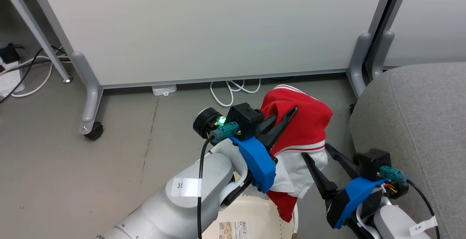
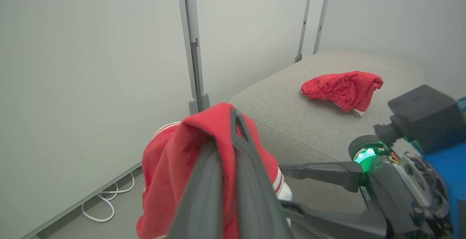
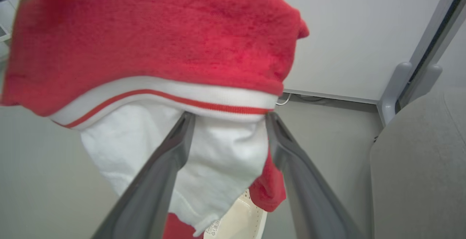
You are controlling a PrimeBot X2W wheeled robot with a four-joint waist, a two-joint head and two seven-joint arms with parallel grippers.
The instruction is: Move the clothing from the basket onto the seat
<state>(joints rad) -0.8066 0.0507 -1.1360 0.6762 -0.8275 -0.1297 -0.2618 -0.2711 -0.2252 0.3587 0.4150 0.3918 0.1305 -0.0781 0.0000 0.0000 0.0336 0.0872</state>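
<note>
L tool (image 1: 287, 114) clamps red garment (image 1: 305, 124) above basket (image 1: 255, 215); R tool (image 1: 316, 151) spread.

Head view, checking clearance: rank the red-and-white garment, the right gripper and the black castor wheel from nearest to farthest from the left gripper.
1. red-and-white garment, pinched in the left gripper.
2. right gripper, open, just below at the white hem.
3. castor wheel, far left on the floor.
</note>
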